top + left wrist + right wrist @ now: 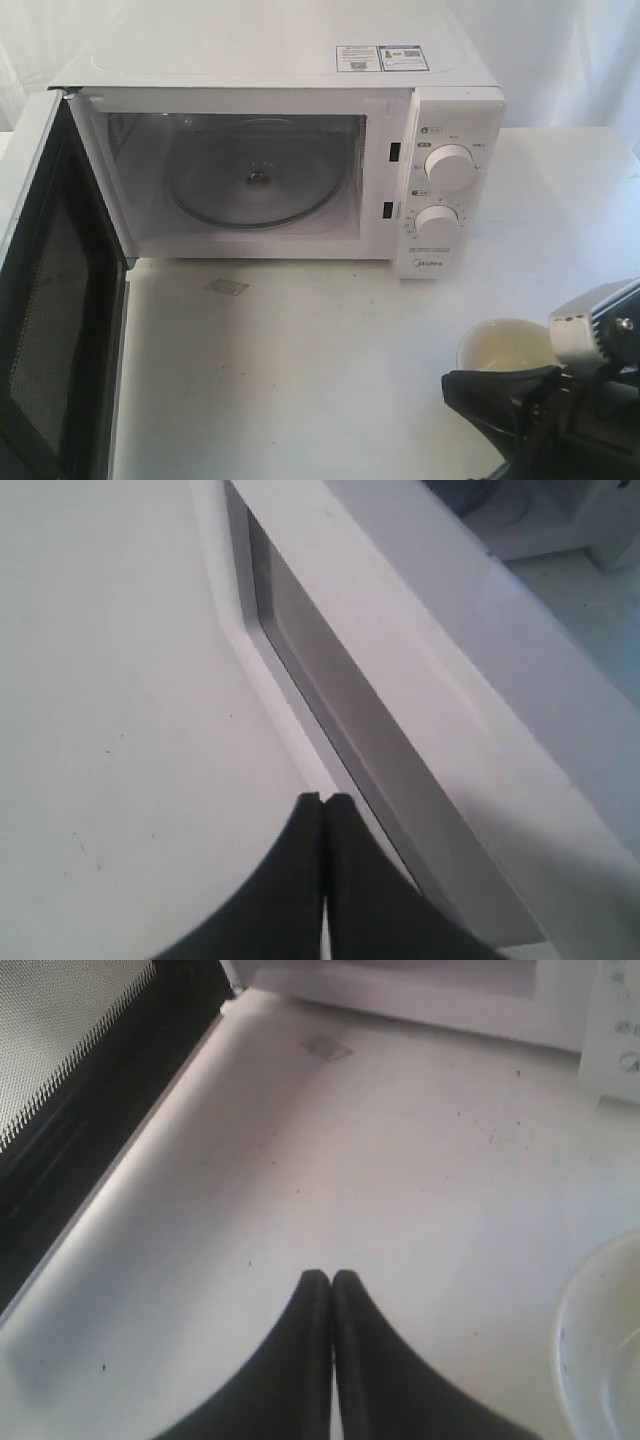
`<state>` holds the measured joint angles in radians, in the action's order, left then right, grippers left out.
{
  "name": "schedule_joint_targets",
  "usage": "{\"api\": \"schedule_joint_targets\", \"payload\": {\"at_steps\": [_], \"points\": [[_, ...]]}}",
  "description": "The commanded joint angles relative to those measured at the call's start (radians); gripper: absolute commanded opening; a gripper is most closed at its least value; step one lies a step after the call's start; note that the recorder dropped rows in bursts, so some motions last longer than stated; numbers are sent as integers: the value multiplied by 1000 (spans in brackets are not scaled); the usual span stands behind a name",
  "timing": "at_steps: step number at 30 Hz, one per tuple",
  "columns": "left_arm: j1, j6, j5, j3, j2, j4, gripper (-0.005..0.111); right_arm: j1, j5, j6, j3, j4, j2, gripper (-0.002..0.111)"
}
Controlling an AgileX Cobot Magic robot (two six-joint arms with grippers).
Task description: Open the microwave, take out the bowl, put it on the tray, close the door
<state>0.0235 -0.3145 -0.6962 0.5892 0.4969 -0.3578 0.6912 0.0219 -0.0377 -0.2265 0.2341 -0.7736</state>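
— Which way does the white boxy countertop microwave (300, 60) face?
— Its long side runs across the exterior view and its mouth faces the camera. The white door with the dark mesh window (60, 330) is hinged on the left and stands swung out toward the camera, inner face showing.
— What's in the cavity?
— A round clear glass turntable (260, 175).
— And the small cream-yellow ceramic bowl (505, 345)?
— Upright on the white table (300, 380), mouth up and pale inside showing, in front of the knob panel, just beside the right claw (331, 1278).
— The claws?
— The right is pressed together, pinching nothing. The left claw (323, 800) is also pressed together, close to a white panel with a long grey recess.
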Motion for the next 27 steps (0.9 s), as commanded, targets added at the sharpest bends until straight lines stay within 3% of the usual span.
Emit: {"api": "schedule_joint_targets", "payload": {"at_steps": [1,7,20,27], "points": [[4,-89,19,6,66,-53,0,-1,-51,-1,7,-3,5,0],[4,-357,13,6,133,-303,0,-1,4,-1,7,-3,5,0],[4,-550,12,6,256,-552,0,-1,22,-1,7,-3,5,0],[4,-607,5,28,318,-604,0,-1,22,-1,7,-3,5,0]]}}
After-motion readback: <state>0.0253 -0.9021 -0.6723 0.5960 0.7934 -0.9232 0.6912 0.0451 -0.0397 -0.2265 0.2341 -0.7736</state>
